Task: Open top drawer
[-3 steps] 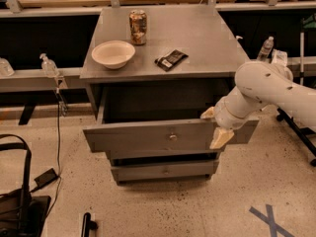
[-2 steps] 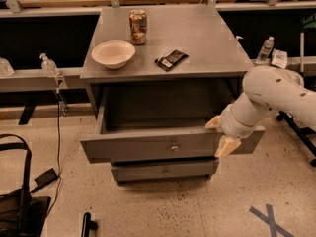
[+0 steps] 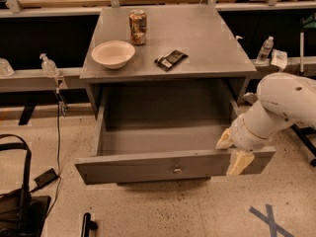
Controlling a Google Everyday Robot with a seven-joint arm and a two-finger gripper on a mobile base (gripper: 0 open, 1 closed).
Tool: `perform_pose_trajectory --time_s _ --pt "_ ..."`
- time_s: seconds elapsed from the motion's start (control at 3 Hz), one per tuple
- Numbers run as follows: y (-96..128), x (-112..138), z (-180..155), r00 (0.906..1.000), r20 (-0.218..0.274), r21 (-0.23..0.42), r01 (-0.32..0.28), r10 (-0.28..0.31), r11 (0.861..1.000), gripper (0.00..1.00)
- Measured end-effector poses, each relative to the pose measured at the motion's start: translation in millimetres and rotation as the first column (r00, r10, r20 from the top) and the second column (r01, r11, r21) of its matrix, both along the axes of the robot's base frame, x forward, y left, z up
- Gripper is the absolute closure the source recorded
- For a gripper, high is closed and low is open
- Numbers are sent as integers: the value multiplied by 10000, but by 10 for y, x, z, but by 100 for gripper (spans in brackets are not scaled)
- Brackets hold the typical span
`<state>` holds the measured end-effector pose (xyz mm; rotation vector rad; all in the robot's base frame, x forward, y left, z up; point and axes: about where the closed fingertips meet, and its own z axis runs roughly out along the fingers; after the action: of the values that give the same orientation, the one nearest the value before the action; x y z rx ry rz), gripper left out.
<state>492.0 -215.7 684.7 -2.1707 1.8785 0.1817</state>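
The top drawer point(image 3: 148, 168) of the grey cabinet is pulled far out, its deep grey box open and bare inside. A small round knob point(image 3: 177, 170) sits at the centre of its front. My gripper point(image 3: 232, 151) is at the right end of the drawer front, one cream finger point(image 3: 224, 139) inside the box and the other point(image 3: 240, 163) on the outer face, straddling the front panel. The white arm point(image 3: 281, 107) reaches in from the right.
On the cabinet top point(image 3: 207, 43) stand a white bowl point(image 3: 113, 54), a can point(image 3: 138, 27) and a dark snack packet point(image 3: 170, 59). Bottles stand on side shelves. A black bag and cable point(image 3: 19, 201) lie on the floor at left.
The drawer has come further out of the cabinet toward the camera, and my gripper has moved with its right end, down and forward.
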Motion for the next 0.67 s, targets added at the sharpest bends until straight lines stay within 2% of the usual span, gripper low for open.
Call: perform_pose_trajectory --time_s 0.33,0.67 --pt "-18 180 290 9954 896 388 297 -330 9988 1" --pt "-32 355 542 9862 1582 581 401 -489 9975 0"
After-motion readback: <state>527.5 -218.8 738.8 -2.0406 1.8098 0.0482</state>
